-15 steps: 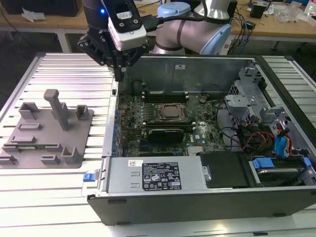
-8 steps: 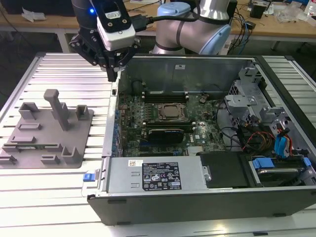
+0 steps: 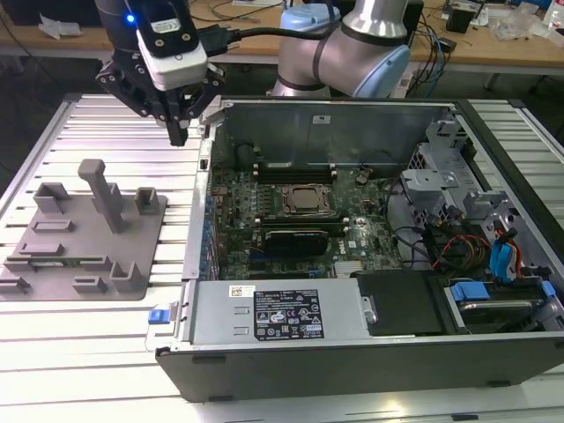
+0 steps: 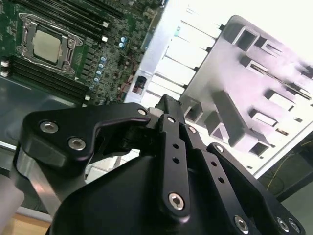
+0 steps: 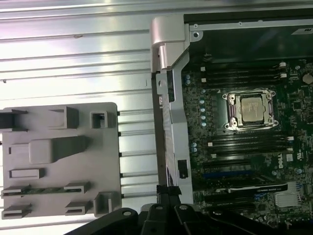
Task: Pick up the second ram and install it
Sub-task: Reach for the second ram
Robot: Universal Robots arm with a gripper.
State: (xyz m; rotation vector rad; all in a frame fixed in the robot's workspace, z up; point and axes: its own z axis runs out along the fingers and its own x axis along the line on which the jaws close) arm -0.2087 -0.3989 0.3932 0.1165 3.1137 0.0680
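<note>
The second ram is a thin green stick lying flat in a slot near the front of the grey fixture plate; in the first wrist view the ram rests between two small grey blocks. My gripper hangs above the slatted table between the fixture and the computer case, well back from the ram. Its fingers point down, shut, with nothing between them. The fingers are above the case's side wall in the first wrist view.
The open computer case lies on the exterior view's right, with motherboard, processor socket, dark memory slots and a black expansion card. A tall grey post stands on the fixture. A blue clip sits by the case's front corner.
</note>
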